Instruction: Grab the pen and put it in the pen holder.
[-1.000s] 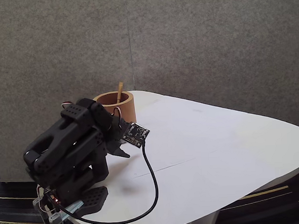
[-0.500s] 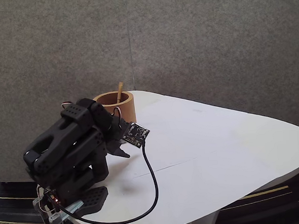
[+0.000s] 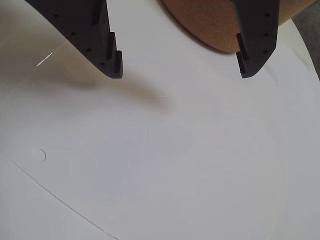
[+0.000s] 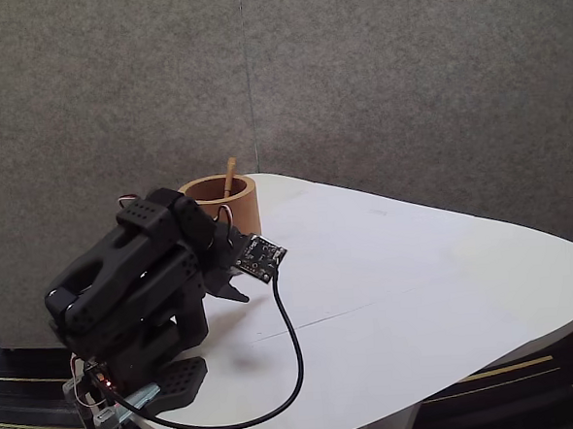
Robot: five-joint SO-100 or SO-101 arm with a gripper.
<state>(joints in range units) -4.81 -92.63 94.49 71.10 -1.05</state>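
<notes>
The pen [image 4: 230, 176] stands inside the holder [image 4: 230, 210], leaning against the inner wall with its tan top poking up above the rim. The holder, a squat brown cup, sits near the far left edge of the white table [image 4: 418, 294] in the fixed view, close to the grey wall [image 4: 405, 90].

Just in front of the holder, the black arm [image 4: 126, 292] is folded low over its base at the table's near left corner. Its gripper [image 3: 180, 72] points down at the tabletop. In the wrist view the two dark fingers [image 3: 107, 52] hang well apart with nothing between them but bare white surface, so the gripper is released and empty. The holder's brown side shows at the top right of that view, behind the fingers, close to them but apparently not touching.

A black cable [image 4: 293, 355] runs from a small circuit board [image 4: 260, 257] on the wrist, loops across the table and returns to the base.

Over the last second nothing has changed: pen, holder, arm and cable all sit exactly where they were. That stillness, with the pen already in the holder and the fingers spread and folded back, suggests the task is done and the arm is resting.
</notes>
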